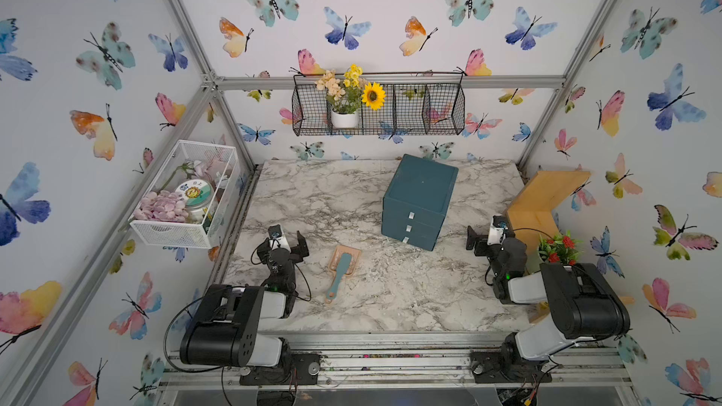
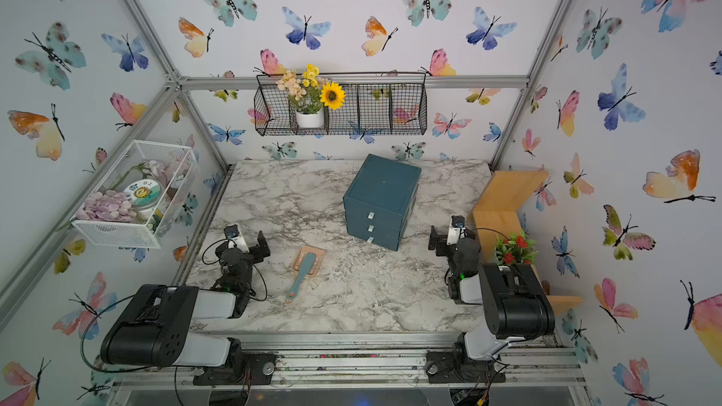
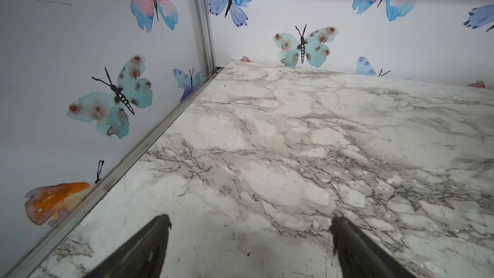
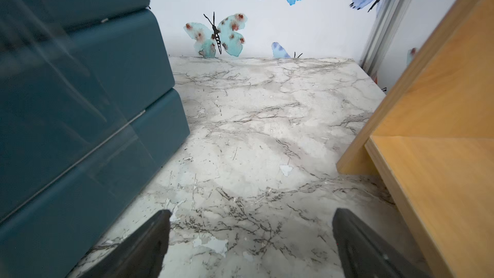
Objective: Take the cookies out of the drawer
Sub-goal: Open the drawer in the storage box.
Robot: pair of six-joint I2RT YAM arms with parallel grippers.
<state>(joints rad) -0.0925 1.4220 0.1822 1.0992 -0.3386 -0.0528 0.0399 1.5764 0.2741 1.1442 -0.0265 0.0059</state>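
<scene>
Left gripper (image 3: 250, 223) & right gripper (image 4: 251, 216): jaws wide apart, empty. Drawer unit (image 1: 420, 201) shut, cookies hidden, prob. light, slippery packets. Pinch a pull tab (image 1: 409, 228) first.

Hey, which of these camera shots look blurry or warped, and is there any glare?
Right wrist view: the teal drawer chest is smeared, with a pale diagonal streak across it, and the metal post is blurred. Left wrist view: the marble tabletop is sharp. Both top views: the frame posts splay from wide-angle distortion; light is soft, with no harsh glare.
</scene>
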